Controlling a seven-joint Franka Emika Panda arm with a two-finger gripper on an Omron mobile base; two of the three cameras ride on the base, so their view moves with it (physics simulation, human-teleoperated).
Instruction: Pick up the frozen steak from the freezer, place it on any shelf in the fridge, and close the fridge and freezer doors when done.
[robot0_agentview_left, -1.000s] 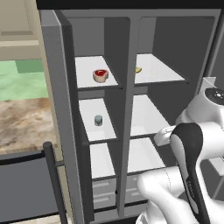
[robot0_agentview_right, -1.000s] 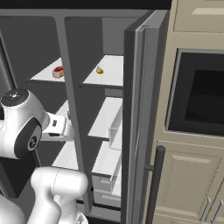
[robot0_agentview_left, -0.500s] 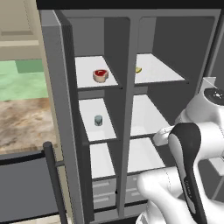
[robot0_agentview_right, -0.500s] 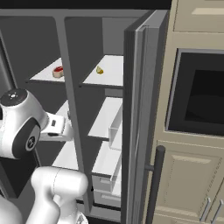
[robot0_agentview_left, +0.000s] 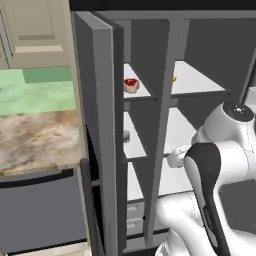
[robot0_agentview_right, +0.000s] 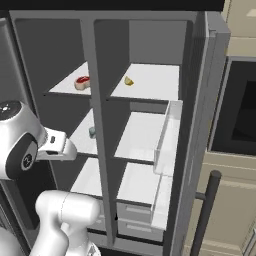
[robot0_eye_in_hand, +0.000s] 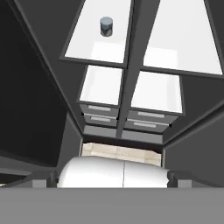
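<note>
The frozen steak (robot0_agentview_left: 131, 85) (robot0_agentview_right: 82, 81), red on a pale base, lies on the top shelf of the left freezer compartment. The white hand of my arm (robot0_agentview_left: 176, 156) (robot0_agentview_right: 59, 146) hangs in front of the middle shelves, well below the steak and apart from it. Its fingers are wide apart, so the gripper is open. The hand view looks down the fridge front to the bottom drawers (robot0_eye_in_hand: 129, 119). Both the freezer door (robot0_agentview_left: 97, 125) and the fridge door (robot0_agentview_right: 212, 100) stand open.
A small grey can (robot0_agentview_left: 126, 135) (robot0_agentview_right: 92, 132) (robot0_eye_in_hand: 106, 26) stands on the middle freezer shelf. A yellow item (robot0_agentview_left: 175, 77) (robot0_agentview_right: 128, 80) lies on the top fridge shelf. Clear bins (robot0_agentview_right: 167, 135) line the fridge door. A stone counter (robot0_agentview_left: 35, 140) lies left and an oven (robot0_agentview_right: 242, 115) right.
The whole scene has slid to the right in both base views, so the camera moved. The arm has swung slightly to the left and nothing on the shelves has shifted.
</note>
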